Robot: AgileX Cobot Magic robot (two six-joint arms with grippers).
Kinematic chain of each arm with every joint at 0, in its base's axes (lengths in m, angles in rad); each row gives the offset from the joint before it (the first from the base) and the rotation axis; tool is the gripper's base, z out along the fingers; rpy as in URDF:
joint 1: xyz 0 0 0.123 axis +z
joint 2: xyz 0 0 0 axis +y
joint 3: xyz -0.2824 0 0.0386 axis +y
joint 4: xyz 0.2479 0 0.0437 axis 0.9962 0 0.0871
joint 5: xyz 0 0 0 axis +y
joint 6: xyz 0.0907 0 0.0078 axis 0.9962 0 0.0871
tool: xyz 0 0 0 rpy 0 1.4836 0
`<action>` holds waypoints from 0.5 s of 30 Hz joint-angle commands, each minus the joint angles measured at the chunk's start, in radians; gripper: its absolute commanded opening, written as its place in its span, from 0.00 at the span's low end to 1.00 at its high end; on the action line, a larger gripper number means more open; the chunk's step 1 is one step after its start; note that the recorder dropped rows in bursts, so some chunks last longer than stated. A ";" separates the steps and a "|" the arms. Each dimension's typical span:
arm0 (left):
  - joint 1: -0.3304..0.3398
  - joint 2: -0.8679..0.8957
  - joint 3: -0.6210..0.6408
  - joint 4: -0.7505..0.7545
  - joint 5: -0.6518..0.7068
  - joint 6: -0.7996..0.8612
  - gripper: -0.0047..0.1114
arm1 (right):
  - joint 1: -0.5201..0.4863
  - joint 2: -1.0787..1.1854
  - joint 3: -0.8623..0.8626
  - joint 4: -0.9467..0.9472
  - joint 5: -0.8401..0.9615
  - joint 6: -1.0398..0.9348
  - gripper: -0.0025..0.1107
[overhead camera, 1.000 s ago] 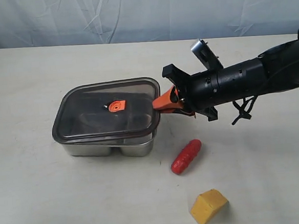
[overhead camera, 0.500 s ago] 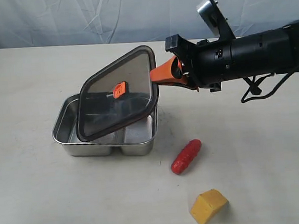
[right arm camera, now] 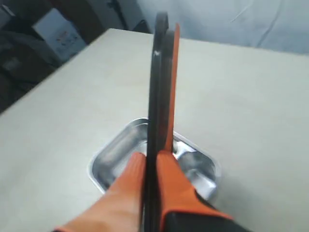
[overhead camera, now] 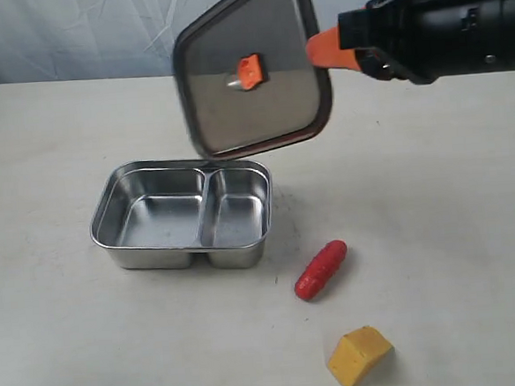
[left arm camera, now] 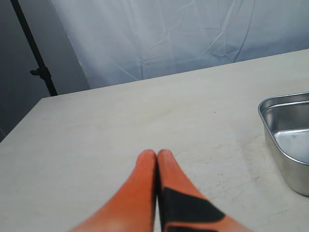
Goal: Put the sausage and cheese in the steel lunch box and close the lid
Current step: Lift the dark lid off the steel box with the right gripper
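right hand [overhead camera: 323, 49] pinches one edge of the lid [overhead camera: 234, 115] and holds it tilted in the air, clear above the steel lunch box [overhead camera: 156, 256]. the steel lunch box stands open on the tabletop [overhead camera: 64, 330]. the sausage [overhead camera: 321, 269] lies on the tabletop near its right end. the cheese [overhead camera: 360, 355] sits nearer the camera, apart from both. left hand [left arm camera: 157, 155], fingers pressed together with nothing between them, hovers over the tabletop well away from the steel lunch box.
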 commanded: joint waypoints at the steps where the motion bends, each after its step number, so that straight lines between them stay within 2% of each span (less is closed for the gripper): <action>1: -0.006 -0.005 -0.001 0.006 -0.014 -0.002 0.04 | -0.001 -0.138 -0.001 -0.463 -0.104 0.234 0.02; 5: -0.006 -0.005 -0.001 0.006 -0.014 -0.002 0.04 | -0.001 -0.218 -0.001 -0.938 0.002 0.377 0.02; 8: -0.006 -0.005 -0.001 0.006 -0.014 -0.002 0.04 | -0.001 -0.231 0.001 -1.151 0.144 0.431 0.02; 11: -0.006 -0.005 -0.001 0.006 -0.014 -0.002 0.04 | -0.001 -0.222 0.011 -1.222 0.264 0.433 0.02; 15: -0.006 -0.005 -0.001 0.006 -0.014 -0.002 0.04 | -0.001 -0.220 0.069 -1.237 0.243 0.431 0.02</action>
